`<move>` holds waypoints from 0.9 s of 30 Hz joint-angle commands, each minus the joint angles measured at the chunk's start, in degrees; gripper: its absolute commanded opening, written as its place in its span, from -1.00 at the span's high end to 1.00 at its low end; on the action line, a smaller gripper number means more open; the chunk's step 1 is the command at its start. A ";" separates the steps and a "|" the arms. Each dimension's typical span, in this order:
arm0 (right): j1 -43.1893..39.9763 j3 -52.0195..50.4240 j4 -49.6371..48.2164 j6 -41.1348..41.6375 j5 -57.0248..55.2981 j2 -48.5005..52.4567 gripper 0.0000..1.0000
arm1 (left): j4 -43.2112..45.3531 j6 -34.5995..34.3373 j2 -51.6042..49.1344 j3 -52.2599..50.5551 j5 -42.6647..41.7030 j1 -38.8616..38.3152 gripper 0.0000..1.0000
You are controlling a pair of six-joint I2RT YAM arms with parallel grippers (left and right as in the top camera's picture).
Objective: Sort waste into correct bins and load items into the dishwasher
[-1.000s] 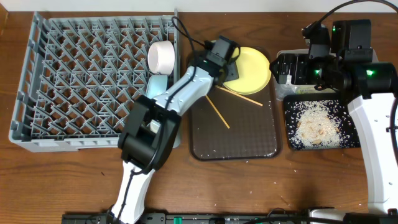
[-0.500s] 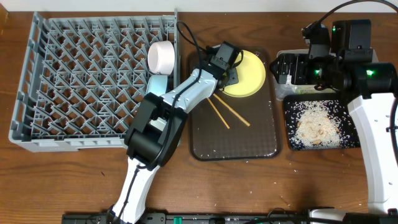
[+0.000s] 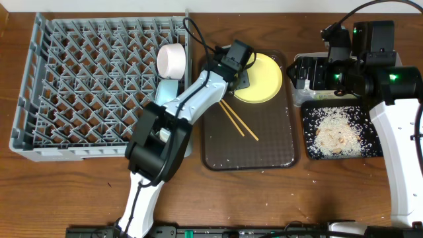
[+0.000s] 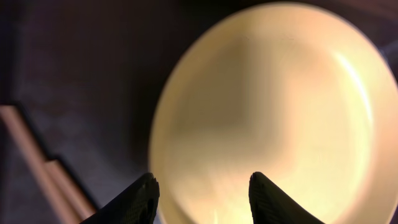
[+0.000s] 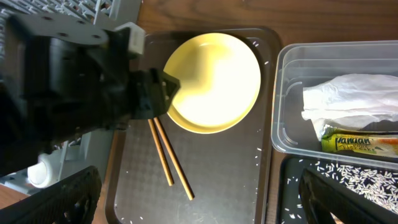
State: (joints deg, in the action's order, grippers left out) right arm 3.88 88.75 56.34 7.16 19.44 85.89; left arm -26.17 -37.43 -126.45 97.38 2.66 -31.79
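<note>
The yellow plate (image 3: 266,78) lies at the far end of the brown serving tray (image 3: 248,151). It also shows in the left wrist view (image 4: 273,106) and the right wrist view (image 5: 217,78). My left gripper (image 3: 242,74) (image 4: 203,186) is open at the plate's left rim, with the rim between its fingers. Two chopsticks (image 3: 238,119) (image 5: 171,155) lie side by side on the tray. My right gripper (image 3: 316,73) (image 5: 199,205) is open and empty, above the clear tub (image 5: 292,106), which holds a napkin (image 5: 348,99) and a wrapper (image 5: 360,144).
The grey dish rack (image 3: 92,86) stands at the left with a white bowl (image 3: 172,59) and a light-blue bowl (image 3: 167,88) at its right wall. The black tray (image 3: 309,149) at the right holds rice and crumbs. Stray grains lie on the brown tray.
The plate has slid a little left from the tray's far right corner. The two chopsticks, spread apart before, now lie parallel. My left gripper stays at the plate's rim. The right arm has not moved.
</note>
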 commanded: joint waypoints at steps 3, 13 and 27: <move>0.04 0.04 0.07 0.04 -0.13 0.31 -0.99 | -1.01 0.94 1.73 0.61 4.50 0.37 0.02; 0.04 0.04 0.07 0.04 -0.15 0.31 -0.98 | -1.18 -2.38 -1.77 0.20 7.39 0.33 0.11; 0.04 0.04 0.07 0.04 -0.15 0.31 -0.98 | -0.11 -4.31 -4.17 -0.15 6.93 -0.57 0.10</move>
State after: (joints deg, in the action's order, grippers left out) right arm 3.88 88.75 56.34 7.16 19.44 85.89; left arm -26.52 -39.48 -128.40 97.38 8.38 -31.83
